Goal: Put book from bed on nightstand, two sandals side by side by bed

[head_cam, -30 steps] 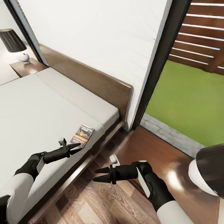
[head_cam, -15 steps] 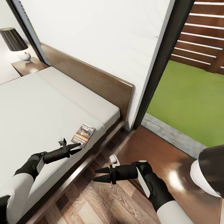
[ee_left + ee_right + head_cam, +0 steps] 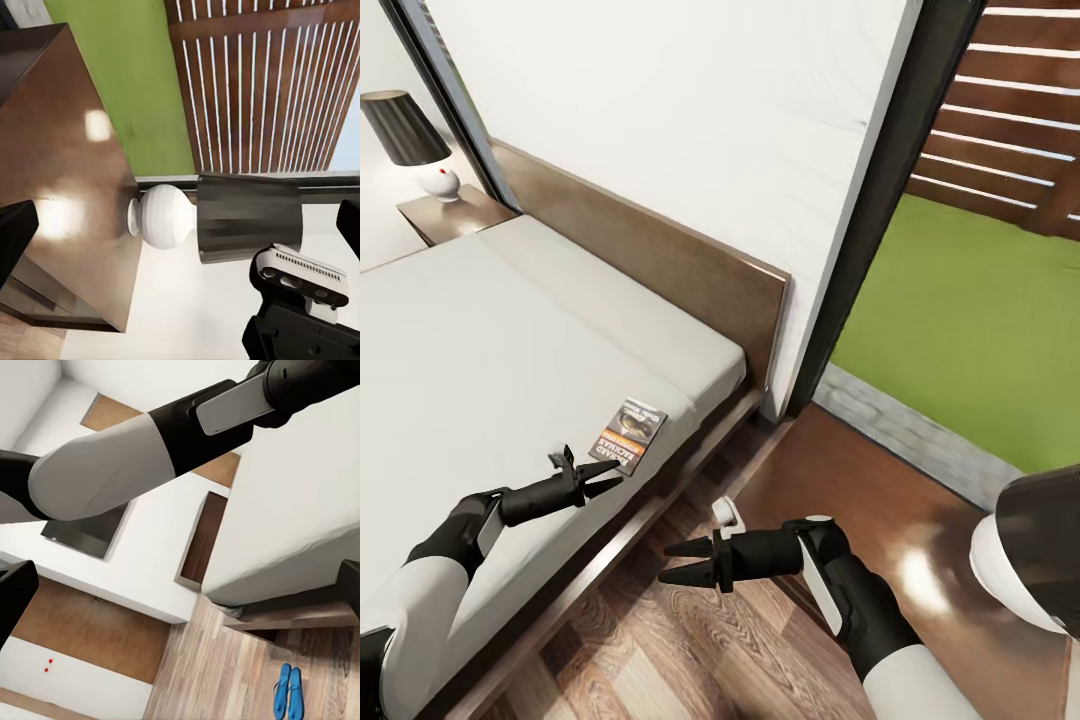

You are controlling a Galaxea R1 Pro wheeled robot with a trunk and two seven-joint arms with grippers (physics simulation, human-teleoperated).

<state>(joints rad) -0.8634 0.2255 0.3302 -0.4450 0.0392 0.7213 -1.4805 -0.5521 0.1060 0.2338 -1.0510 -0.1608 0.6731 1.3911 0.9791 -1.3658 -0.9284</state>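
Note:
The book (image 3: 628, 436) lies flat on the off-white mattress of the bed (image 3: 480, 340), near its edge. My left gripper (image 3: 598, 472) hovers open well away from the book, not touching it. Over the wood floor beside the bed frame, my right gripper (image 3: 664, 563) is open and empty. A glossy nightstand (image 3: 860, 500) stands to the right of the bed, and its top (image 3: 67, 165) is in the left wrist view too. The other nightstand (image 3: 455, 212) is at the far side. Two blue sandals (image 3: 287, 690) lie side by side on the floor near the bed.
A white-based lamp with a dark shade (image 3: 1030, 560) stands on the near nightstand, and another lamp (image 3: 405, 135) on the far one. The brown headboard (image 3: 660, 260) runs along the white wall. A dark-framed window (image 3: 880, 200) shows grass and a slatted fence.
The head camera shifted slightly a second ago. Both arms and the book have stayed where they were.

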